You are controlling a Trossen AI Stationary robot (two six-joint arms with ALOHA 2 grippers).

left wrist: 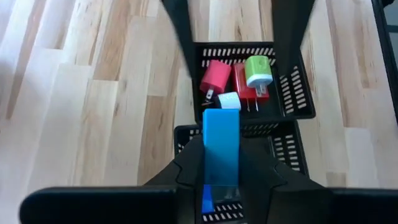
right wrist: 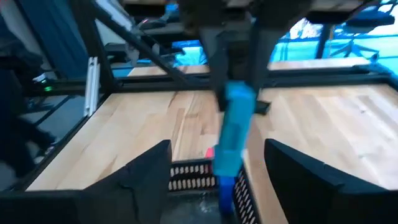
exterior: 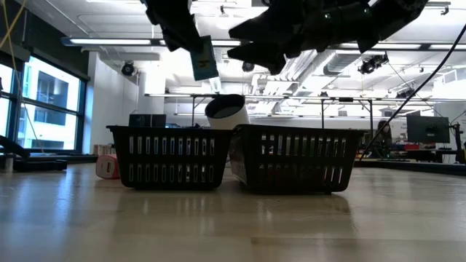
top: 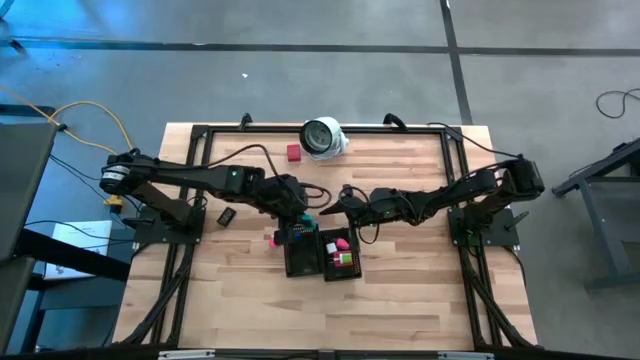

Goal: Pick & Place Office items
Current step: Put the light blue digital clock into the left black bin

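Observation:
My left gripper hangs over the two black mesh trays' far side, shut on a long blue piece. The low view shows that piece high above the left tray. The right tray holds a pink piece, a red one, a green one and a white one. Another pink piece lies on the table beside the left tray. A red piece lies near the table's far edge. My right gripper hovers open beside the left one, touching nothing. My left gripper pinches the blue piece between its two fingers at the piece's upper end, coming from above. The piece is lifted clear and hangs below the fingers, slightly tilted, its free end pointing down at the trays.
A large round white-and-grey object stands at the table's far edge, next to the red piece. A small black item lies under the left arm. Bare wood stretches from the trays to the near edge. A black frame borders the table.

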